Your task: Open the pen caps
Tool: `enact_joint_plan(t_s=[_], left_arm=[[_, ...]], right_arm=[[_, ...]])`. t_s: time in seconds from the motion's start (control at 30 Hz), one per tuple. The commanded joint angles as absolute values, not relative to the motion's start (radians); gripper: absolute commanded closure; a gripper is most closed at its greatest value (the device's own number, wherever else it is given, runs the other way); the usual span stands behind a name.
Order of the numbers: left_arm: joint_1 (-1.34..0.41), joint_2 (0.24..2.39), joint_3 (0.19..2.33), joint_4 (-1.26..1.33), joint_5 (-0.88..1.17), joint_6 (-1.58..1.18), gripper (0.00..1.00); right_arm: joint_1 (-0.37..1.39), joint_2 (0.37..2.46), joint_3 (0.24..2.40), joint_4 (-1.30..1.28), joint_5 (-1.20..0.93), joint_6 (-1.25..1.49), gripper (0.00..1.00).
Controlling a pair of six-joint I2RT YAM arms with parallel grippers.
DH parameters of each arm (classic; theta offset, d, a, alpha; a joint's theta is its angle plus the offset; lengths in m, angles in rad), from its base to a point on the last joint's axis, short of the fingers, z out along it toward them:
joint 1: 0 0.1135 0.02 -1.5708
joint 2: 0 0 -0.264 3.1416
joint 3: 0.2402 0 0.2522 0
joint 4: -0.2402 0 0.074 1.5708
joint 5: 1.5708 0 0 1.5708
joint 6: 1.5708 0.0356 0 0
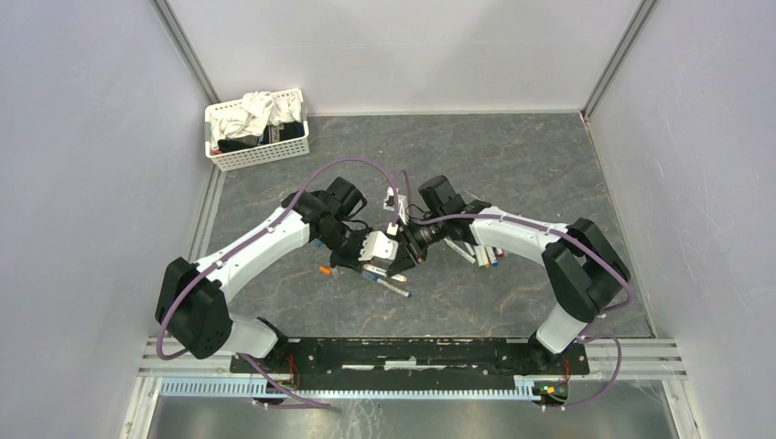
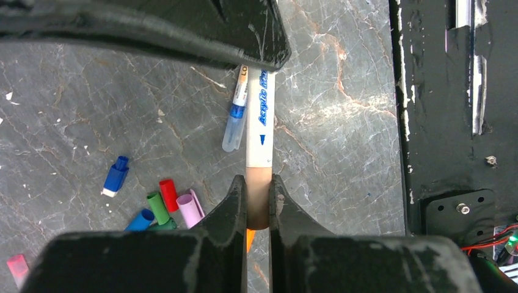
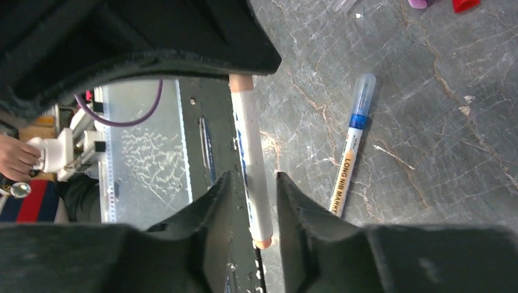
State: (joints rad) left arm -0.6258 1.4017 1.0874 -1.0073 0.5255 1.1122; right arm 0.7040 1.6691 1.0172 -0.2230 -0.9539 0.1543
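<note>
Left wrist view: a cap (image 2: 258, 209) is clamped in the left gripper (image 2: 258, 185), likely for pulling off. The barrel (image 2: 259, 122) is flanked, ungripped, by the right gripper's (image 3: 253, 180) parted jaws.

White basket (image 1: 261, 154) holding crumpled cloths (image 1: 243, 115), far-left table (image 1: 531, 174) corner.

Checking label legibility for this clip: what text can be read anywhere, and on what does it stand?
"Acrylic Ma", in blue, on the white pen clamped in the left gripper; the rest of the word is hidden.
"LONG NIB MARKER" on the loose clear-capped pen.
Top view: any print is too small to read.
</note>
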Motion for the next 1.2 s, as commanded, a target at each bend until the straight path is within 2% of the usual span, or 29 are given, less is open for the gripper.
enact_joint_plan(t_s=[0.0,0.1,0.2,0.33,0.43,0.5,0.53,0.9,1.07,1.17], left_arm=[[-0.638,1.407,1.080,-0.986,0.553,1.098,0.98],[-0.640,1.403,1.097,-0.986,0.565,1.095,0.98],[-0.640,1.401,1.115,-0.996,0.571,1.101,0.98],[-0.640,1.399,1.129,-1.006,0.574,1.105,0.98],[-0.640,1.394,1.127,-1.009,0.567,1.115,0.98],[-0.639,1.393,1.126,-1.007,0.522,1.121,0.98],[-0.636,1.393,1.125,-1.006,0.499,1.124,0.98],[-0.402,1.488,1.242,-1.042,0.392,1.302,0.98],[-0.388,1.503,1.230,-0.976,0.396,1.271,0.98],[-0.392,1.504,1.177,-0.874,0.432,1.183,0.98]], right_arm=[[0.709,1.682,1.029,-0.121,-0.947,0.204,0.58],[0.735,1.712,1.060,-0.131,-0.945,0.207,0.47],[0.751,1.744,1.085,-0.138,-0.945,0.214,0.47],[0.754,1.765,1.087,-0.113,-0.946,0.242,0.54],[0.753,1.754,1.072,-0.095,-0.925,0.251,0.72],[0.749,1.740,1.065,-0.126,-0.886,0.233,0.94],[0.743,1.729,1.054,-0.137,-0.873,0.226,1.00],[0.692,1.543,0.870,-0.283,-0.702,0.135,1.00],[0.668,1.500,0.872,-0.330,-0.637,0.115,1.00],[0.628,1.451,0.884,-0.341,-0.498,0.115,1.00]])
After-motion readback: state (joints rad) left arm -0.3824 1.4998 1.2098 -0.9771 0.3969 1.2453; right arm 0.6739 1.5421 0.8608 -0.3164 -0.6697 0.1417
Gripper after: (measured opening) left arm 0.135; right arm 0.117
